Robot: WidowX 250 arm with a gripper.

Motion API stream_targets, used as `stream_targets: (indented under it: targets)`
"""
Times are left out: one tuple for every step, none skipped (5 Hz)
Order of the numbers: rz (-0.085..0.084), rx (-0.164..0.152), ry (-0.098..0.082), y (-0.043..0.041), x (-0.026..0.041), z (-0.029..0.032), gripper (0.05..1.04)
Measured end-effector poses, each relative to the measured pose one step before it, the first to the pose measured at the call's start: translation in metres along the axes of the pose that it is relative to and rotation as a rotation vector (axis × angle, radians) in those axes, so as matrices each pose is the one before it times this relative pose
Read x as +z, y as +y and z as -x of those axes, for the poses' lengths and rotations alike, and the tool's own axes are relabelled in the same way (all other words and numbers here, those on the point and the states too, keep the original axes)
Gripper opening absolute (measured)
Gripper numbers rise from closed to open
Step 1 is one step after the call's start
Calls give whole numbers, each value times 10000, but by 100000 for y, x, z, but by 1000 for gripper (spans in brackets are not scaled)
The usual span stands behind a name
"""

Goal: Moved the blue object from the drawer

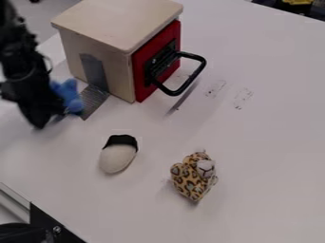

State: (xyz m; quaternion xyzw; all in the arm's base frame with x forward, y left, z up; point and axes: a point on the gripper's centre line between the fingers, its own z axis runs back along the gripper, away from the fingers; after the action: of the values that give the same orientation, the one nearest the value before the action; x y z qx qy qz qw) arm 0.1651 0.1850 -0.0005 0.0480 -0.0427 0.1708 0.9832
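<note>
Looking to the left of your view, you find the blue object [67,93] out of the drawer, right up against the black claw [51,116] and near the grey tape [93,101] on the side of the wooden box [98,38]. It is a small, knobbly shape, a fairly even medium blue, with stubby rounded lobes at the top and a bulging round end lower down; its edges are blurred. You cannot tell whether the claw is clenched on it or has released it. The box's red drawer front [141,64] bears a black loop handle [202,66]. Nearer you on the white desk [266,137] lie a pale oval thing with a dark end [117,159] and a leopard-spotted toy [192,176].
</note>
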Motion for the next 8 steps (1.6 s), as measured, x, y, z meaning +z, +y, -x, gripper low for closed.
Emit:
stream_targets:
  targets:
    - [480,230,-282,452,3442,2138,54]
    - [705,27,-690,-1396,4043,521,54]
    - [753,-907,-156,-4222,758,-1375,54]
    - [387,-1550,-186,-5646,-41,-3112,54]
    - [376,-1095,-35,-4819,-327,-3527,54]
    - [106,-778,-53,-5484,-703,-5331,54]
    - [-132,-333,1,-2154,-1445,-5028,54]
    - [21,331,96,105,-2522,-4595,54]
